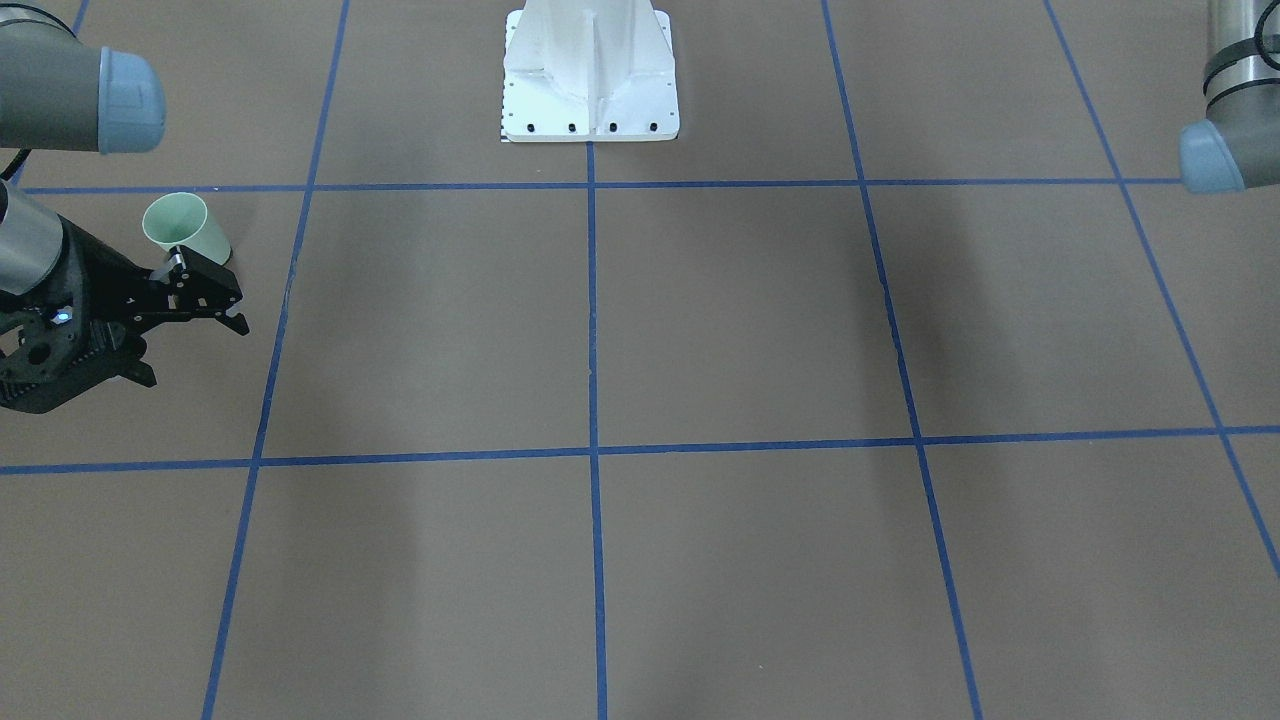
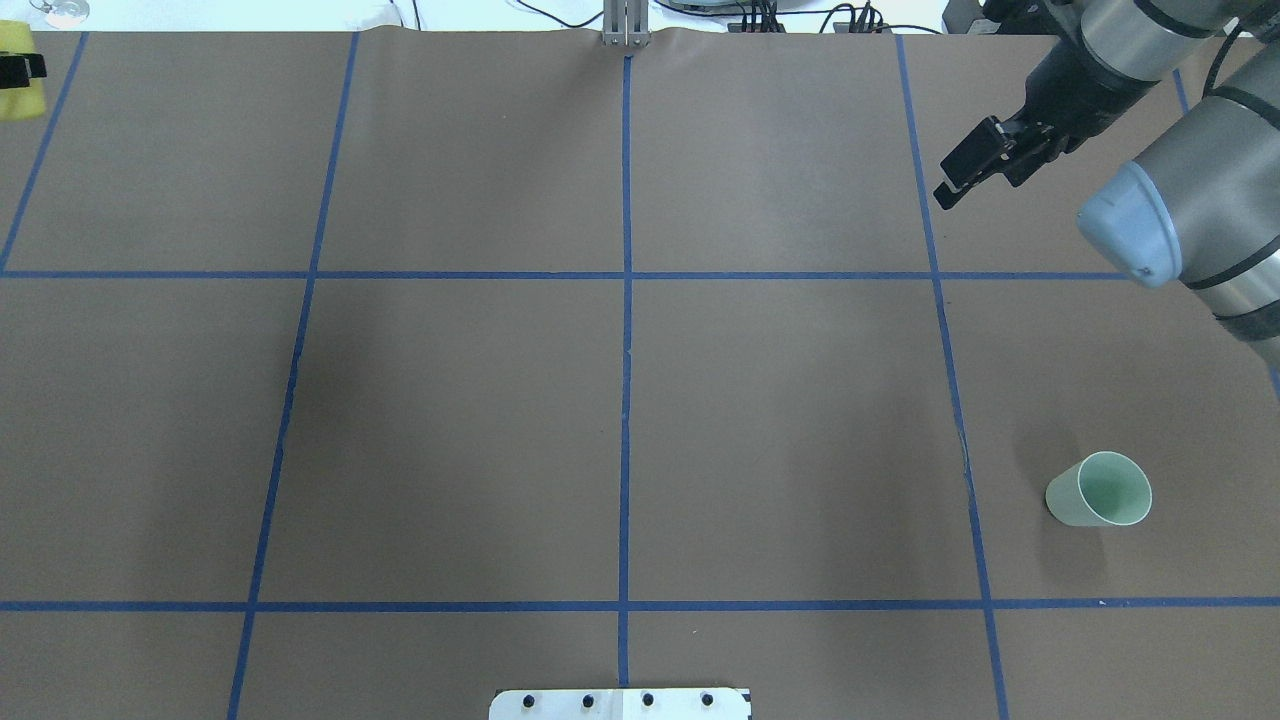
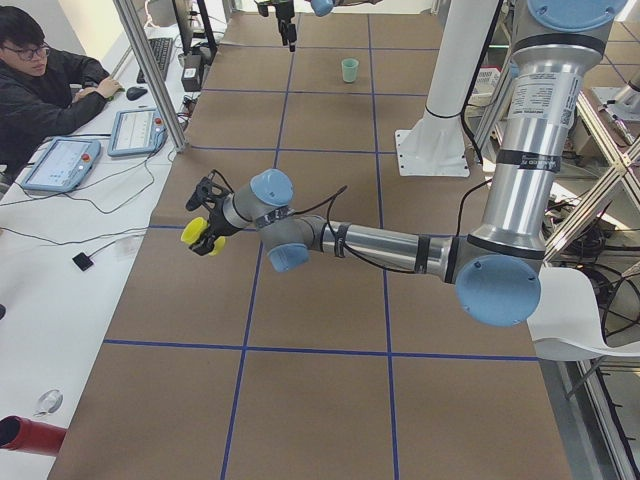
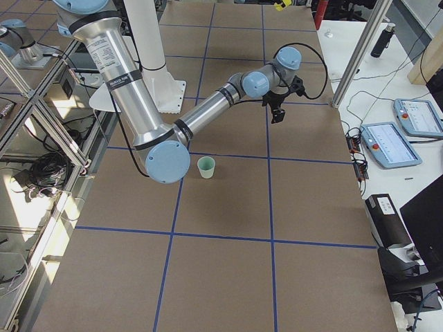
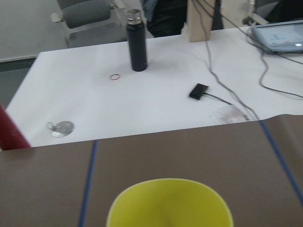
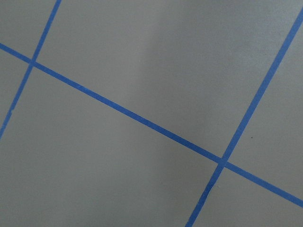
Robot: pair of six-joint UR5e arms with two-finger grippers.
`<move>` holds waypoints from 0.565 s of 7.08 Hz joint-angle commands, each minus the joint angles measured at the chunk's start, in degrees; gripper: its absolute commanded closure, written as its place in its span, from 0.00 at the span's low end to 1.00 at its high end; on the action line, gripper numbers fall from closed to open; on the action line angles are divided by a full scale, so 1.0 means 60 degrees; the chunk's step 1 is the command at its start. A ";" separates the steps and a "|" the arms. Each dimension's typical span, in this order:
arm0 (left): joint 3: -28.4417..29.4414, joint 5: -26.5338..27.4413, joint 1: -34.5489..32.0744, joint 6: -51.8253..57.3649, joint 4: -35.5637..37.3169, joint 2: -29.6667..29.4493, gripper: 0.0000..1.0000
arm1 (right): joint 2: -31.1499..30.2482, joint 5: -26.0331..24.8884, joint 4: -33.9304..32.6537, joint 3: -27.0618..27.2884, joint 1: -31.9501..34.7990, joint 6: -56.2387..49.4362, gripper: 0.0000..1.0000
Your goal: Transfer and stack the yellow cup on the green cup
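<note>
yellow cup | gripped in left end effector | off table

Left arm outstretched (right arm likewise).

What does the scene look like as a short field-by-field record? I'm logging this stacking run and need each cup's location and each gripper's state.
yellow cup: held in the left gripper, raised near the table's far-left edge
green cup: upright on the table, on the robot's right side, mouth up, empty
right gripper: empty, jaws wide open, hovering above the table, apart from the green cup
stacked: not yet
person: seated at the side desk
</note>
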 commanded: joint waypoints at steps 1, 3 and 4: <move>-0.0880 -0.0231 0.1771 -0.0048 -0.0770 -0.0318 1.00 | 0.0654 0.0118 0.0000 -0.0025 -0.0179 0.1659 0.01; -0.1309 -0.0217 0.2858 -0.0034 -0.0786 -0.0464 1.00 | 0.1109 0.0118 0.0305 -0.0549 -0.0546 0.2220 0.01; -0.1324 -0.0202 0.3456 -0.0034 -0.0800 -0.0929 1.00 | 0.1328 0.0104 0.1511 -0.1364 -0.0851 0.3051 0.01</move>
